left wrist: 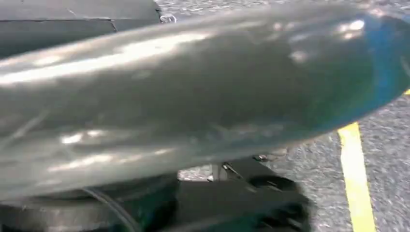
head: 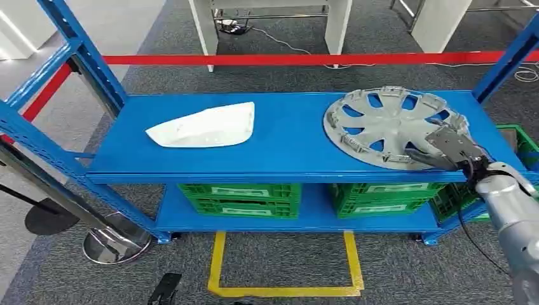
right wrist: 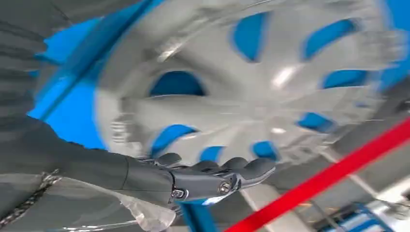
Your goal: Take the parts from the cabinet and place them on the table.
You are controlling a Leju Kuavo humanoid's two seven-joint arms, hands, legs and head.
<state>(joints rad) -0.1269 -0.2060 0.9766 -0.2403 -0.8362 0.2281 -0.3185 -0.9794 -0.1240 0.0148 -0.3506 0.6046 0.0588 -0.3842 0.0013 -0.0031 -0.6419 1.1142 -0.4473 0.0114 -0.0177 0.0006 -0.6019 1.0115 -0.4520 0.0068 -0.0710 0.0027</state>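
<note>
So the robot's right hand (head: 452, 152) sits at the lower right of the head view, reaching onto the top shelf of the blue metal rack (head: 279, 149). It's right at the near edge of the round silver plastic hubcap (head: 395, 126), which lies flat on the right side of that shelf. In the right wrist view the dark fingers (right wrist: 227, 170) look stretched out and a bit apart along the hubcap's rim, holding nothing, so I'd call it an unclosed hand about to grab. The picture is blurry there, so whether they actually touch the rim is hard to say.

The other part, a white curved plastic shell (head: 204, 126), lies on the left side of the same shelf, well apart from the hubcap. Green plastic crates (head: 240, 197) sit on the lower shelf.

The left hand: can't tell, the left wrist view is a grey smear.

To do this well, I'd slide the fingers under the rim or through a spoke gap, get the thumb on top, then lift level so it doesn't tip off.
</note>
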